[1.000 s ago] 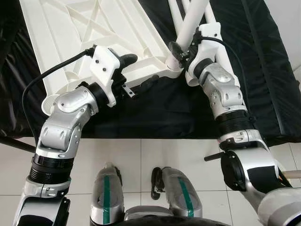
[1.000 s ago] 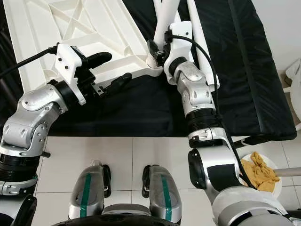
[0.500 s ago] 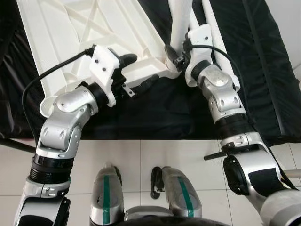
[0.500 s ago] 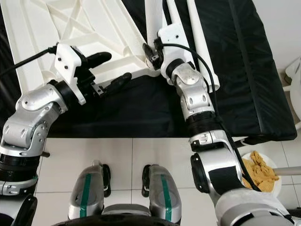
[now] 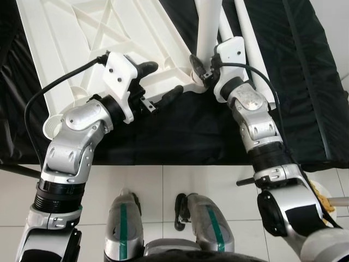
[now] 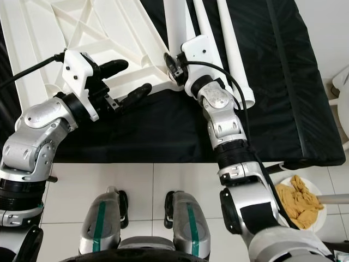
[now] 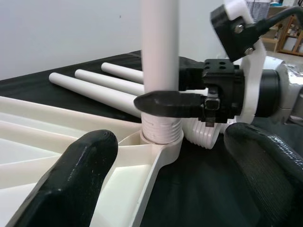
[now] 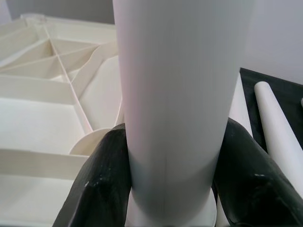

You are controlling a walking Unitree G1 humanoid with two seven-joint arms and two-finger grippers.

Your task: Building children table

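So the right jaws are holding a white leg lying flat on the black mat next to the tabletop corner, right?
Not quite. The right gripper is shut on a white leg, but the leg stands upright in the corner socket of the upturned tabletop. The left wrist view shows it.
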